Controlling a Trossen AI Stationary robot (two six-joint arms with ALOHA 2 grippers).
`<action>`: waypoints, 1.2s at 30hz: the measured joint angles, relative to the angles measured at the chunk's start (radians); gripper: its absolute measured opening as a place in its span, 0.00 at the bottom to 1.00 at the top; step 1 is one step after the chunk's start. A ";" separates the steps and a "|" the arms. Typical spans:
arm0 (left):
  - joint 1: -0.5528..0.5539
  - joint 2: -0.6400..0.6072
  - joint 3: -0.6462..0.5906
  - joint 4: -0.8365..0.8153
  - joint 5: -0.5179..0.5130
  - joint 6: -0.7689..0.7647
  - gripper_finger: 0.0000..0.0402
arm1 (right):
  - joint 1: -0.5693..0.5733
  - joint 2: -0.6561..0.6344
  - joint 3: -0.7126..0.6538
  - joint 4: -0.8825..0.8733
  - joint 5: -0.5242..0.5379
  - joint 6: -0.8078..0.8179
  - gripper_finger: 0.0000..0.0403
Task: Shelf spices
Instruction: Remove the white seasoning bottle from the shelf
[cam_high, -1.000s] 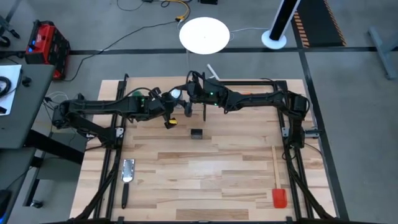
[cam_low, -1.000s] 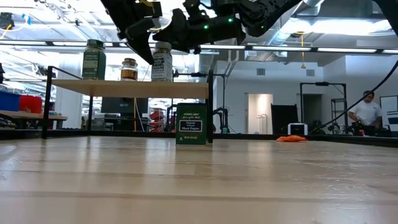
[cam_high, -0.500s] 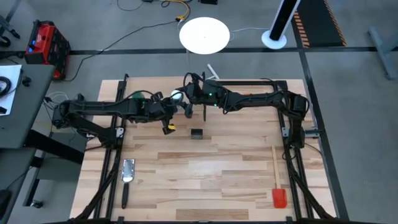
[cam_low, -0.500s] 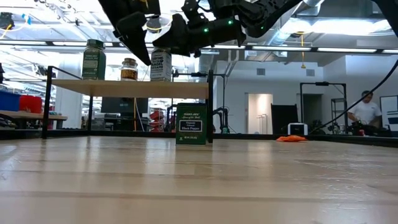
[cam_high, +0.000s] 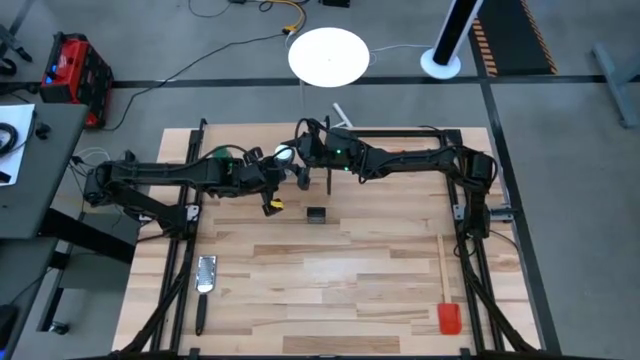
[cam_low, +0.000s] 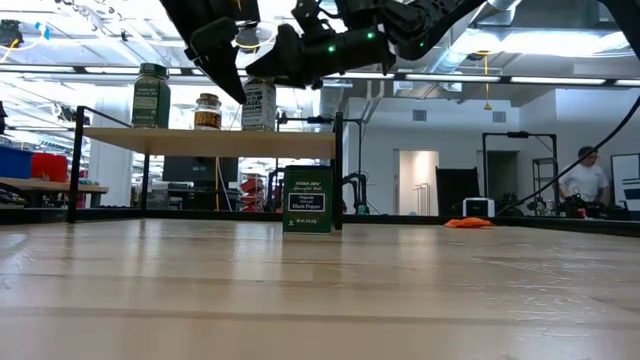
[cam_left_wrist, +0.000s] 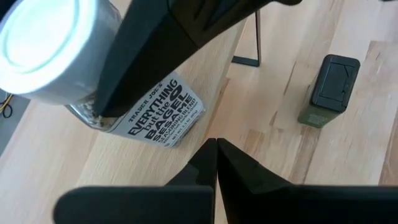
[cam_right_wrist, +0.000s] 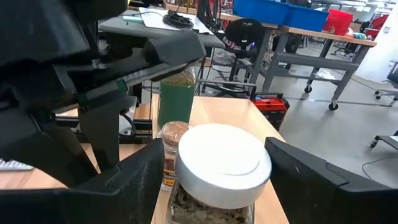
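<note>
1. Over the shelf, the right gripper stands wide open astride the white-lidded jar.
2. Just beside it, the left gripper is closed, holding nothing.
3. Brownish jar and green-lidded jar stand on the shelf; the black tin stands on the table.

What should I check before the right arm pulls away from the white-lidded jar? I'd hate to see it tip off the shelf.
1. White-lidded jar upright on the shelf: ok.
2. Right gripper open, fingers standing on either side of the jar: ok.
3. Fingers fully clear of the glass: cannot tell.
4. Left gripper shut, empty, hanging just beside the jar: not ok, it crowds the way out.
5. Green-lidded jar and brown jar upright on the shelf, apart from the white-lidded one: ok.
6. Black tin on the table, not yet shelved: not ok.
</note>
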 joint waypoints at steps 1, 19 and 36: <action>0.000 0.000 0.000 0.000 0.000 0.000 0.00 | 0.000 0.000 0.000 0.000 0.000 0.000 0.68; 0.000 0.000 0.000 0.004 0.022 0.001 0.00 | -0.001 0.000 0.000 -0.004 -0.008 0.001 0.62; -0.020 -0.021 0.002 0.005 0.022 -0.007 0.00 | -0.009 -0.008 0.000 -0.016 -0.037 0.009 0.52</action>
